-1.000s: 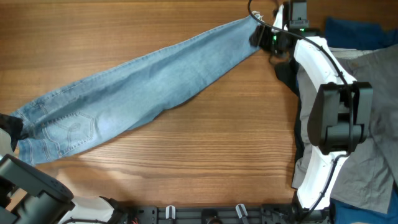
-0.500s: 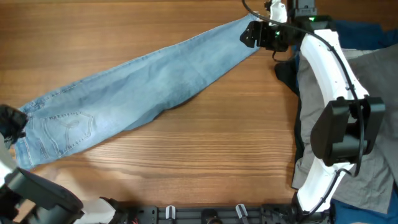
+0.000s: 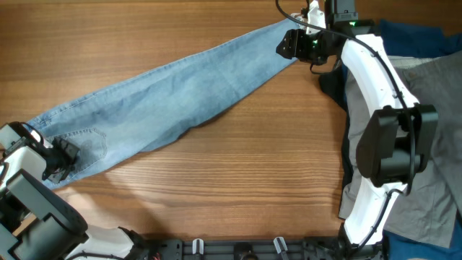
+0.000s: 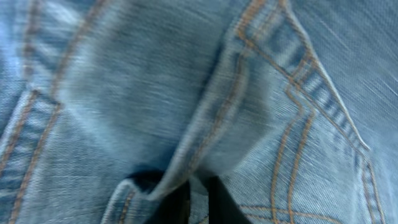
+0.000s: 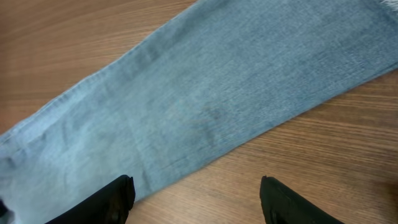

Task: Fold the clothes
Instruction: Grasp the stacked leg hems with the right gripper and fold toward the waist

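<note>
Brown wood makes up the table (image 3: pixel 216 195). From above, the jeans (image 3: pixel 180 94) lie flat in one long strip. They run from the low left side up to the top right. The wide end with the back pocket (image 3: pixel 95 141) is on the left. The left gripper (image 3: pixel 61 160) sits on that end, right by the pocket. The right gripper (image 3: pixel 287 45) is over the thin leg end at the top right. On the right side of the table lie more clothes. Grey trousers (image 3: pixel 437 123) are spread out under the white right arm. A dark-blue piece (image 3: pixel 415 32) lies at the top right corner. A black piece (image 3: pixel 333 87) peeks out next to the grey trousers.

The left wrist view is very close and a bit blurry. The jeans (image 4: pixel 155 81) fill it all, with orange thread lines on the seams. At the bottom, a bump of blue cloth runs down between the two dark fingers (image 4: pixel 148 188). The left gripper (image 4: pixel 194 200) is clamped on that fold of the jeans.

In the right wrist view, the jeans (image 5: pixel 217 93) lie flat on the table (image 5: pixel 323 149). The two dark fingers (image 5: pixel 112 200) are far apart at the bottom. The right gripper (image 5: pixel 199 208) is wide apart with no cloth between its fingers.
</note>
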`<state>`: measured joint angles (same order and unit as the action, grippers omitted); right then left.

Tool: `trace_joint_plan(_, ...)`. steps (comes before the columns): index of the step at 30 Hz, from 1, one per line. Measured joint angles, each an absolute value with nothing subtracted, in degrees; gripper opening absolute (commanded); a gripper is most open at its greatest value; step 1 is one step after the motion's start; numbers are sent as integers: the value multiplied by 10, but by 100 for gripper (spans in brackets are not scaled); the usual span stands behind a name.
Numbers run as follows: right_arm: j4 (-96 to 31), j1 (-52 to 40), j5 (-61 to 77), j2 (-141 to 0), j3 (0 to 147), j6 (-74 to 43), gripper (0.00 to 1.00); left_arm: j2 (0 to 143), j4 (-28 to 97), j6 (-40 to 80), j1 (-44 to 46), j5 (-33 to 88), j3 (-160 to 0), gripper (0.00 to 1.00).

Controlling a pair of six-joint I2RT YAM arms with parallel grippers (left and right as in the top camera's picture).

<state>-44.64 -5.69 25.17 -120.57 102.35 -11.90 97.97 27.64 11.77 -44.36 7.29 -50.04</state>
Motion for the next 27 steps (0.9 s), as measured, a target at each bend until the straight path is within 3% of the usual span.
trace_joint_plan(5,-434,-59,224,-1225,1023,-130,85,1000,304,177,-495,-21,-538,8)
trace_joint_plan(9,-405,-59,213,-1251,1023,-134,86,1027,359,179,-548,-90,-603,16)
trace_joint_plan(14,-352,-62,209,-1288,1021,-137,82,1031,378,154,-549,-118,-686,25)
trace_joint_plan(21,-263,-71,160,-1345,1021,-152,81,1031,419,104,-547,-46,-702,40)
trace_joint_plan(22,-258,-71,152,-1346,1021,-155,76,1031,426,99,-547,-29,-703,41)
trace_joint_plan(23,-253,-71,145,-1347,1021,-158,65,1031,437,96,-547,-8,-702,41)
trace_joint_plan(27,-252,-70,161,-1351,1021,-165,45,1031,460,82,-547,48,-702,46)
